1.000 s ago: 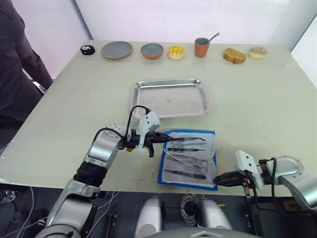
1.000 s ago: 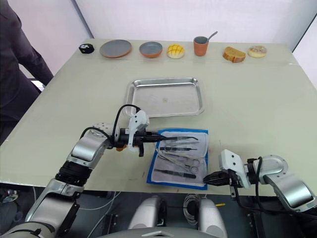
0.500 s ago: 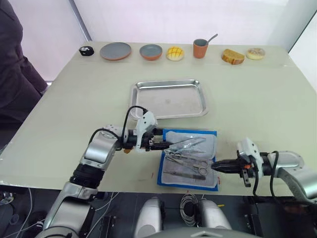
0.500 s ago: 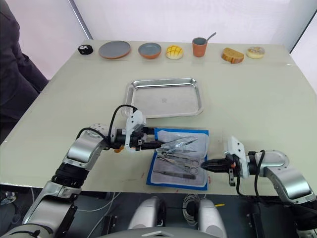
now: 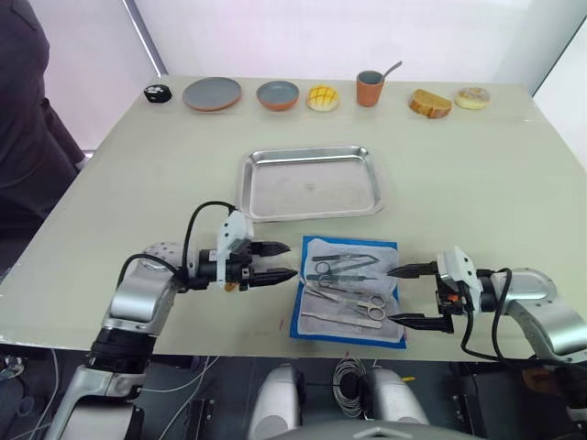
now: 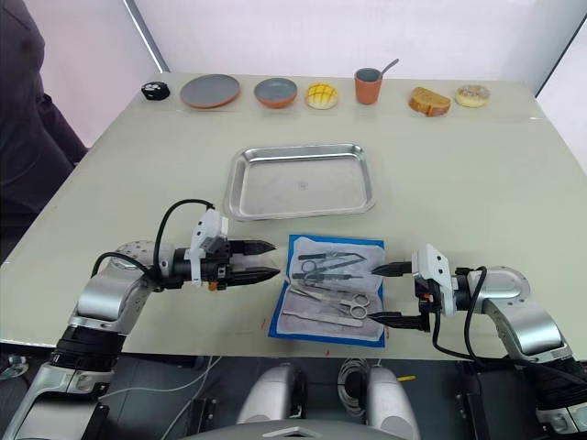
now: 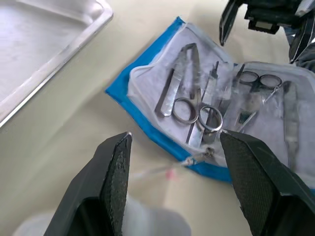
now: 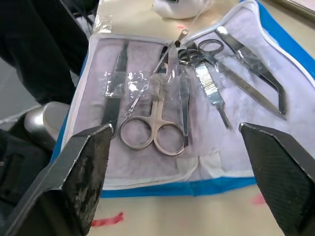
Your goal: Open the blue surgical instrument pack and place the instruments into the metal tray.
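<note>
Near the table's front edge, the left gripper (image 5: 282,262) hovers with its fingers spread, grasping nothing, its tips just beside the left edge of the blue surgical instrument pack (image 5: 349,286). That pack lies open and flat on the table (image 5: 477,183), its whitish inner face up, and the instruments (image 8: 162,113), scissors, clamps and tweezers, rest on it. Beyond it sits the metal tray (image 5: 311,181). At the pack's right edge, the right gripper (image 5: 410,295) is released too, its fingers wide apart.
</note>
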Controlling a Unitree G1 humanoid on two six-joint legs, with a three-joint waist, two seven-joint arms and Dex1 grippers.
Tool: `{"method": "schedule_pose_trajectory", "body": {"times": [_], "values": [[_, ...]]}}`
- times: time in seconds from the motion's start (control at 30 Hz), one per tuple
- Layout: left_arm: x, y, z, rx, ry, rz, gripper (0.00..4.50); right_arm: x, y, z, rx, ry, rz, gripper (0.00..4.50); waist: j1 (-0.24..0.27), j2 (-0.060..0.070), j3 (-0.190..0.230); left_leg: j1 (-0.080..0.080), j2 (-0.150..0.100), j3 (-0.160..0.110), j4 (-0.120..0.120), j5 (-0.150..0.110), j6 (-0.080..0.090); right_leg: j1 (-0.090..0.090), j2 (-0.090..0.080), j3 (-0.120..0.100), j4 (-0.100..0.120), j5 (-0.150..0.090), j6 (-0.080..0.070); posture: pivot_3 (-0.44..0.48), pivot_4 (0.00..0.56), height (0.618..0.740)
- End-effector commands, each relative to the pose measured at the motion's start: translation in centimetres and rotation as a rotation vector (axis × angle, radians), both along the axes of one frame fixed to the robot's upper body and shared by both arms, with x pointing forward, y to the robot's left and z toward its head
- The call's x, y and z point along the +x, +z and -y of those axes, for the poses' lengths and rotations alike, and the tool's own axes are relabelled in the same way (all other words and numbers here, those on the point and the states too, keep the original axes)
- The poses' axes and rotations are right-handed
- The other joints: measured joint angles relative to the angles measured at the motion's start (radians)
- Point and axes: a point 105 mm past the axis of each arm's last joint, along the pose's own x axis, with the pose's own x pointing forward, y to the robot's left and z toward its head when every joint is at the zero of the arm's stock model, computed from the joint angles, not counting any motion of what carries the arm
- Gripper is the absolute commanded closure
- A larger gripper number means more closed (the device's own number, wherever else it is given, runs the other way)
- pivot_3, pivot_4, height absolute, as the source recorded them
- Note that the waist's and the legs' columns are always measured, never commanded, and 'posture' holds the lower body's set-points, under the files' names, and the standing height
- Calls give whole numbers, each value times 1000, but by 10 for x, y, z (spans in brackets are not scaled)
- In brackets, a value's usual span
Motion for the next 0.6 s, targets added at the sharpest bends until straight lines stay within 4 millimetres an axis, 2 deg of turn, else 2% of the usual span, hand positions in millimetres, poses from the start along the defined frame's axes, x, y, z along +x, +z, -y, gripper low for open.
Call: {"method": "schedule_pose_trajectory", "body": {"times": [0.03, 0.07, 0.1, 0.13, 0.17, 0.27, 0.6], "values": [[-19, 33, -13, -86, -71, 67, 1448, 2, 1, -1, 8, 13, 33, 91, -2, -1, 0, 0, 0, 0, 0, 0, 0, 0, 0, 0, 0, 0, 0, 0, 150, 740], [-24, 37, -17, -91, -80, 64, 961, 3, 0, -1, 7, 13, 34, 0, -2, -1, 1, 0, 0, 0, 0, 0, 0, 0, 0, 0, 0, 0, 0, 0, 150, 740], [-28, 40, -21, -90, -87, 60, 840, 4, 0, -1, 5, 14, 35, 0, 2, -1, 1, 0, 0, 0, 0, 0, 0, 0, 0, 0, 0, 0, 0, 0, 150, 740], [-32, 43, -25, -87, -96, 52, 179, 4, -1, 0, 3, 15, 36, 0, 2, -1, 1, 0, 0, 1, 0, 0, 0, 0, 0, 0, 0, 0, 0, 0, 150, 740], [-39, 48, -30, -82, -108, 42, 79, 6, -5, 0, -4, 14, 34, 0, 3, -1, 1, 0, 0, 1, 0, 0, 0, 0, 0, 0, 0, 0, 0, 0, 150, 740], [-52, 53, -36, -55, -146, 4, 79, 9, -16, 3, -27, 4, 24, 0, -3, -4, 3, 0, 1, 1, 0, 0, 0, 0, 0, 0, 0, 0, 0, 0, 150, 740], [-47, 51, -33, -101, -122, 28, 79, 7, -54, 10, -45, -31, -5, 0, -3, -6, 3, 1, 1, 1, 0, 0, 0, 0, 0, 0, 0, 0, 0, 0, 150, 740]]}}
